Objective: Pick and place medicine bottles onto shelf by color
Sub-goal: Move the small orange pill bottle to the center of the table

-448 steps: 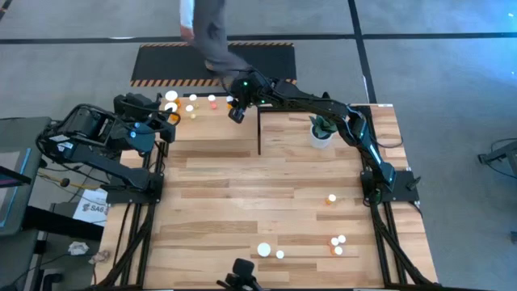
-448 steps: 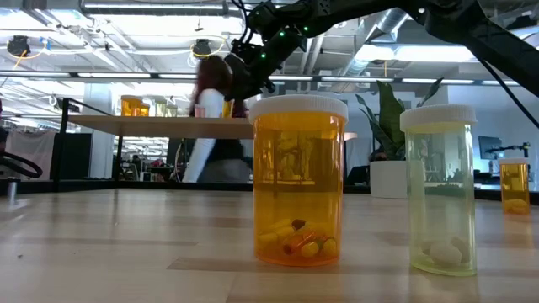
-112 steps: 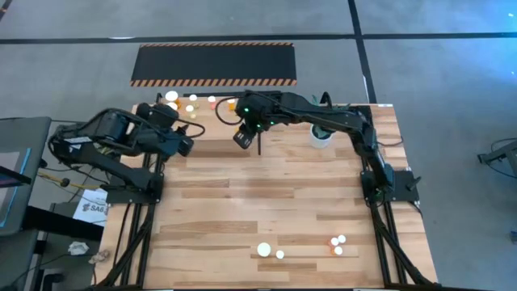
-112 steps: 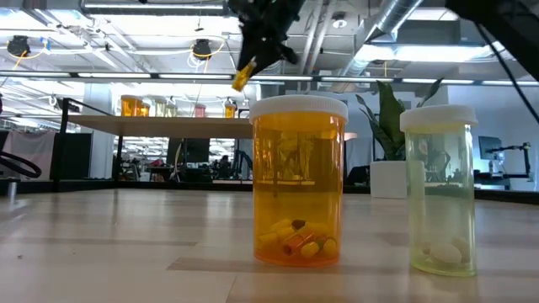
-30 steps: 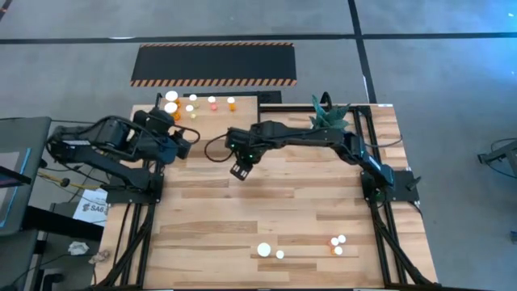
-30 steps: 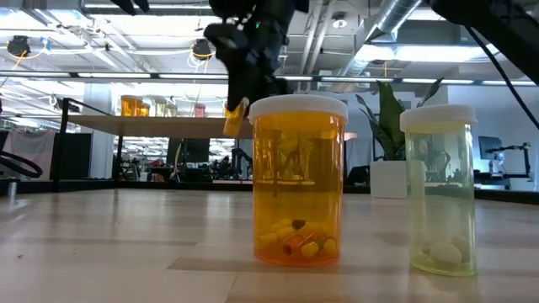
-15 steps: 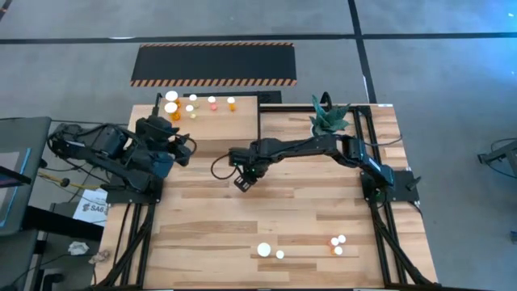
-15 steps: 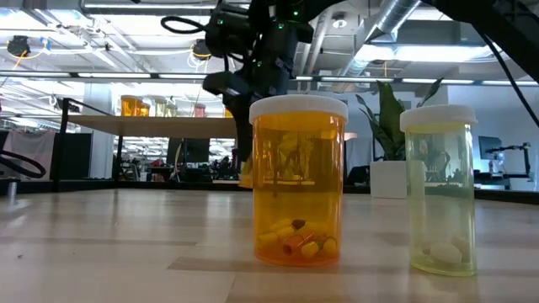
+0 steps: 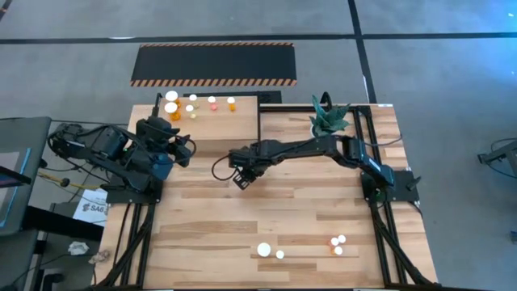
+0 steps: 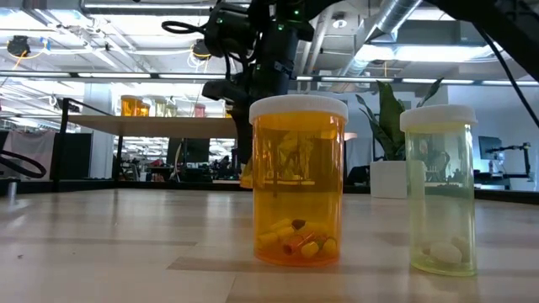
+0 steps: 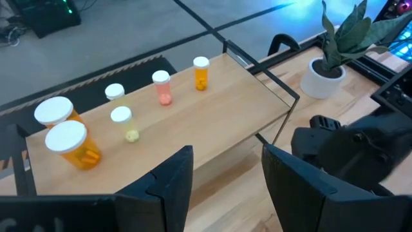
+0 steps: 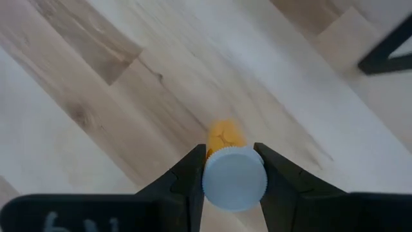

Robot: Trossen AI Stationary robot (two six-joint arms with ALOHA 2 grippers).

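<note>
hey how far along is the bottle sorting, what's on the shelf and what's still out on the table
Six bottles stand on the shelf, among them a pink one and a small orange one. The right pincer is shut on a small orange bottle low over the table. The left pincer waits open, facing the shelf. Left to do: a large orange bottle, a pale one and three small ones.

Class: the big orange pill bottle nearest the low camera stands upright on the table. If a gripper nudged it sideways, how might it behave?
The orange bottle looks rigid, so it would likely slide rather than bend. Only a few pills lie at its bottom, so it is probably light. It is taller than wide; a push near its white cap might tip it, and on its side it would probably roll.
</note>
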